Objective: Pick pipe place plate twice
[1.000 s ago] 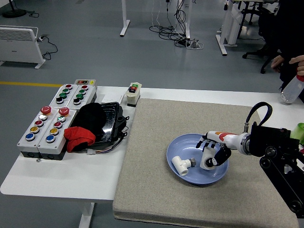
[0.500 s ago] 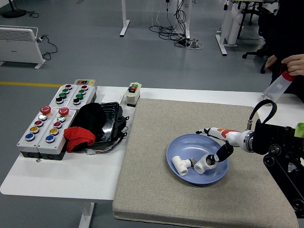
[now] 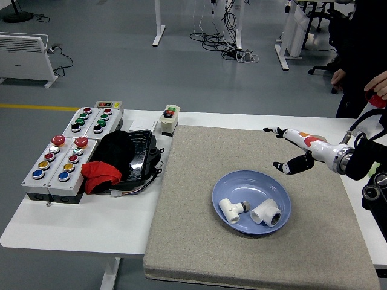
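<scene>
Here, two white pipe fittings (image 3: 249, 210) in blue plate (image 3: 225, 188), right hand (image 3: 290, 150) spread, empty, no legible writing.

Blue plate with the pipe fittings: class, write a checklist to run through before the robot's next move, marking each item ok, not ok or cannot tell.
1. Both white pipe fittings, the tee and the elbow, lie inside the blue plate: ok.
2. Right hand open, holding nothing: ok.
3. Right hand clear of the plate, above the grey mat: ok.
4. Left arm position: cannot tell, out of view.
5. Person's hand at the far right edge, away from the plate: ok.
</scene>
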Robot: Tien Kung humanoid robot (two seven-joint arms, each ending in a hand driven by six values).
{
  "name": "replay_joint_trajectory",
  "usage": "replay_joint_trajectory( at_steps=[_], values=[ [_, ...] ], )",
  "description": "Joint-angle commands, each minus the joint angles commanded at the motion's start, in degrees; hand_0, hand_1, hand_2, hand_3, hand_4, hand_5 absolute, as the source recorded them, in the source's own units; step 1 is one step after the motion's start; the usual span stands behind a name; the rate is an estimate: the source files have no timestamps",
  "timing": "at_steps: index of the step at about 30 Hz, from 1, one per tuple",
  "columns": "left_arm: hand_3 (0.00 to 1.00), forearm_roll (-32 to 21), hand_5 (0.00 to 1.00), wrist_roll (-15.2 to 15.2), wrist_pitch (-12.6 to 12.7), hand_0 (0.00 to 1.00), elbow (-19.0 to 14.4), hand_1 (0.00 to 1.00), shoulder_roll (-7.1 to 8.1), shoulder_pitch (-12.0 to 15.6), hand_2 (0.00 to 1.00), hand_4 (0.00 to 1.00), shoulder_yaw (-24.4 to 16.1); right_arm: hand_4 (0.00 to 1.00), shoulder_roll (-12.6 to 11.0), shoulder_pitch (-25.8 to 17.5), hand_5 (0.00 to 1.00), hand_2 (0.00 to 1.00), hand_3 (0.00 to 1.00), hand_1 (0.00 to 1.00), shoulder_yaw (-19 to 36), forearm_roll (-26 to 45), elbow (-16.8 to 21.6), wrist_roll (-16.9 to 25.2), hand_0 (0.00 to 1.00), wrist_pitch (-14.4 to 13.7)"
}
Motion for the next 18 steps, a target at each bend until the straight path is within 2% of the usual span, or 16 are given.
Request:
replay_joint_trajectory(
  at_steps=[3, 6, 7, 9, 12, 13, 18],
  values=[
    [0.576, 0.27, 0.998, 0.09, -0.04, 0.625, 0.01, 0.587, -0.01, 0.10, 0.522, 0.201, -0.16, 0.631, -0.52, -0.64, 0.214, 0.998, 0.934, 0.891, 3.31, 6.91, 0.46, 3.91, 0.926, -7.08],
    [0.576, 0.33, 0.998, 0.11, -0.07, 0.625, 0.01, 0.587, -0.02, 0.21, 0.522, 0.201, -0.18, 0.631, -1.13, -1.67, 0.214, 0.998, 0.934, 0.891, 5.82, 13.98, 1.45, 4.41, 0.926, -14.05],
    [0.575, 0.34, 0.998, 0.11, -0.07, 0.625, 0.01, 0.587, -0.04, 0.25, 0.523, 0.200, -0.17, 0.588, -1.26, -2.18, 0.287, 0.990, 0.933, 0.865, 6.60, 16.22, 1.99, 3.92, 0.902, -15.81],
    [0.575, 0.44, 0.998, 0.15, -0.07, 0.625, 0.02, 0.587, -0.10, 0.31, 0.523, 0.200, -0.22, 0.588, -1.63, -3.57, 0.287, 0.990, 0.933, 0.865, 9.39, 21.43, 3.85, 1.37, 0.902, -17.98],
    [0.575, 0.25, 0.998, 0.04, -0.08, 0.625, 0.02, 0.587, -0.08, 0.35, 0.523, 0.200, -0.05, 0.588, -2.20, -5.18, 0.287, 0.990, 0.933, 0.865, 12.41, 28.51, 6.01, -1.53, 0.902, -19.78],
    [0.575, 0.20, 0.998, 0.02, -0.08, 0.625, 0.02, 0.588, -0.07, 0.36, 0.524, 0.200, -0.03, 0.577, -2.34, -5.54, 0.361, 0.948, 0.924, 0.840, 13.30, 30.74, 6.51, -2.20, 0.875, -20.27],
    [0.575, 0.02, 0.998, -0.10, -0.14, 0.625, 0.04, 0.588, -0.01, 0.24, 0.524, 0.200, 0.17, 0.577, -3.18, -8.76, 0.361, 0.948, 0.924, 0.840, 19.02, 43.03, 9.49, -4.49, 0.875, -22.76]
  ],
)
